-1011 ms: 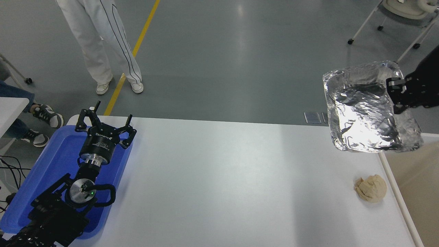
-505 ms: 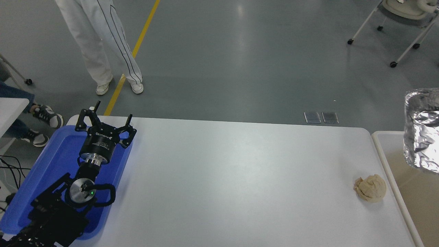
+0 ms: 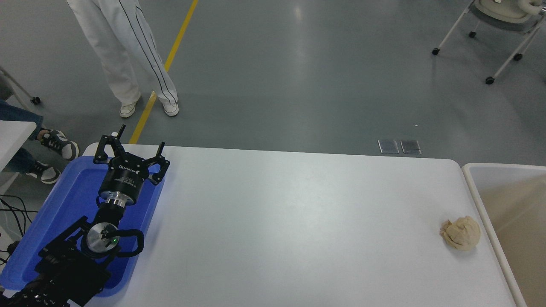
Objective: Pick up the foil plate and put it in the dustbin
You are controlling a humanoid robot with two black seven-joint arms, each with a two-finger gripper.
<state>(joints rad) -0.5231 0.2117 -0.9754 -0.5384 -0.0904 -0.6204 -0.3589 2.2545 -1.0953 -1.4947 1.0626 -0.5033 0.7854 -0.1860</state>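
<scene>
The foil plate is nowhere in the head view now, and neither is the right arm that would carry it. So where the plate is cannot be read directly: it is either beyond the right edge of the view or already down inside the dustbin (image 3: 469, 179), of which only the far-left corner shows, a thick cream rim and a slice of beige inner wall with nothing silver on it. My judgement is that the pick-up is done and the carry to the bin is at or near its end; whether the release has happened cannot be told, so the drop itself and the arm's return may be all that is left.

Against the earlier frames the change is plain. A second ago the plate hung tilted in the air over the desk's far right corner, pinched at its right rim by the right gripper. Half a second ago only its left part showed at the right edge, above the bin's opening. Now it has gone out of view altogether.

Everything else has stayed put. The tan paper ball (image 3: 460, 233) lies on the white desk (image 3: 290, 221) just beside the bin's rim. The left gripper (image 3: 128, 147) is parked over the blue tray (image 3: 55, 213) at the lower left, its jaws spread wide and holding nothing. A person in white trousers (image 3: 128, 55) stands on the floor beyond the desk.
</scene>
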